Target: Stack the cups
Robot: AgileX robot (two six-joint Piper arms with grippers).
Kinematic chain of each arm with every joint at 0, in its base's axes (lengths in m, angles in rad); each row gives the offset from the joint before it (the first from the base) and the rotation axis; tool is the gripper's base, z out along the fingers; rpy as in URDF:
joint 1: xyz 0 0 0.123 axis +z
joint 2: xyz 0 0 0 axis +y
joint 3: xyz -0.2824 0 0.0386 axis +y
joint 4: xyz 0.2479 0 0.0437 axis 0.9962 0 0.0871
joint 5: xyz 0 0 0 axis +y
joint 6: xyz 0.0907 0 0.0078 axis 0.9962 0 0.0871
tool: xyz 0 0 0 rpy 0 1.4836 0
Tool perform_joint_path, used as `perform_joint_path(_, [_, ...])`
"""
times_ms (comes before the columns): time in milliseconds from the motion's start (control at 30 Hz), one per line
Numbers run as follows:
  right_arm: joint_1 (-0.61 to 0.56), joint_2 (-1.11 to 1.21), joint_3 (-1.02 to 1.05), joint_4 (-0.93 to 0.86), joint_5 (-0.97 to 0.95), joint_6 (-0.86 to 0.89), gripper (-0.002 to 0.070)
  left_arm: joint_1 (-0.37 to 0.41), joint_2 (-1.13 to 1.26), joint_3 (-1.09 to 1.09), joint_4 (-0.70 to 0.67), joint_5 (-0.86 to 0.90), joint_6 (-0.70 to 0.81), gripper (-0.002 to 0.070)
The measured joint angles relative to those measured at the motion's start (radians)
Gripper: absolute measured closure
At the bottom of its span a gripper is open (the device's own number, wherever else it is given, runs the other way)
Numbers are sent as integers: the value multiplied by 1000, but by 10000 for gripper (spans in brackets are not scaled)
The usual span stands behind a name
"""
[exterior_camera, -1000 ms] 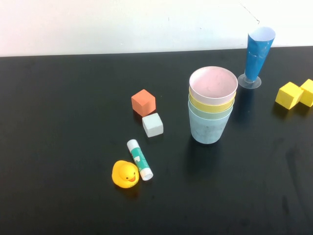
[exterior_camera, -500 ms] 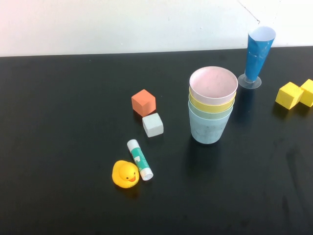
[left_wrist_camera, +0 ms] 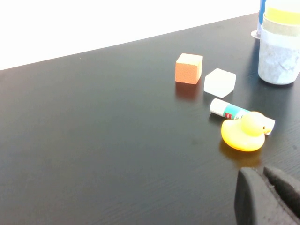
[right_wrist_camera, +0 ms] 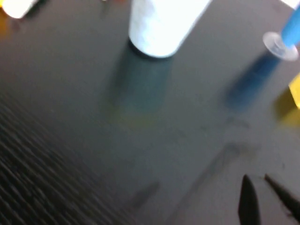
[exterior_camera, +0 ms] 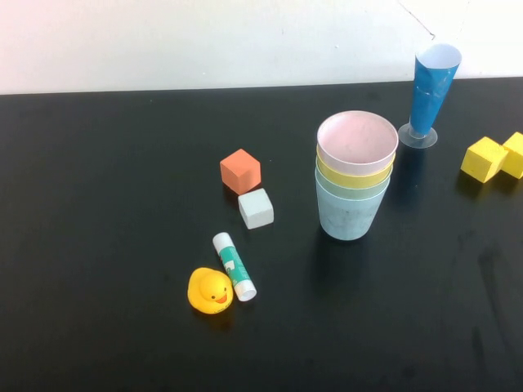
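Matte tapered plastic cups (exterior_camera: 355, 175): four, nested in one upright stack, light blue at base, then pale green, yellow, pale pink on top; centre-right of table, near tall narrow dark-blue cone on clear base (exterior_camera: 430, 96). No shift against the earlier high views; nothing moved over the last second. Judged: stacking complete, arms withdrawn.

Left gripper (left_wrist_camera: 268, 197): well above table, near yellow rubber duck (left_wrist_camera: 243, 132), jaws together, empty.

Right gripper (right_wrist_camera: 265, 199): above bare table, well apart from stack, jaws together, empty.

Surface: matte black table (exterior_camera: 106, 245), faint wood grain. Also present: orange cube (exterior_camera: 240, 171), pale grey-white cube (exterior_camera: 256, 208), white glue stick with green label (exterior_camera: 234, 265), yellow blocks (exterior_camera: 493, 157). Plain white wall (exterior_camera: 204, 41) behind.
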State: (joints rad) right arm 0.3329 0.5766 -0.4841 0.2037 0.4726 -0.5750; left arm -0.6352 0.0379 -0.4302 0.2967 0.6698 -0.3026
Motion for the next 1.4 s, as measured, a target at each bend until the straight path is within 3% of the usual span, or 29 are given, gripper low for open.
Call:
perform_joint_path(167, [-39,-214,133,-106,-41,140,678,0,0,0,0,2,0,673])
perform_joint_path(400, [-288,-516,312,-183,-43,218,678,0,0,0,0,2,0,673])
perform_joint_path(600, [-440,-588,422,-194,-58,289,678,0,0,0,0,4,0,673])
perform_joint_path(733, [-429,-590,481,-204,-67,347,678,0,0,0,0,4,0,673])
perform_joint_path(1000, [-290,-590,502,-328,-107,491,679,0,0,0,0,4,0,673])
perform_joint_path(1400, [-281,-590,503,-346,-111,495,679,0,0,0,0,4,0,673])
